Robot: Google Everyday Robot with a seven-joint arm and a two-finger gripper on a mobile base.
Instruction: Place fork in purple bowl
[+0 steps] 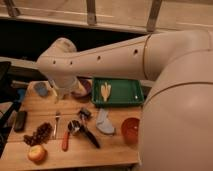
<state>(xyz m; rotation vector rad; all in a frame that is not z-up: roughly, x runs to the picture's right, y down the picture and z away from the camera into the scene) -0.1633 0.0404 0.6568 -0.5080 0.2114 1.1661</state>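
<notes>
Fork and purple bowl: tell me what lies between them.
Between the fork and the purple bowl, the camera view shows the open gripper hanging over the table, close beside the bowl.

We see a matt wood table (115,150), a metal fork (56,122), and the smooth pale gripper (63,92) beside the purple bowl (84,89).
</notes>
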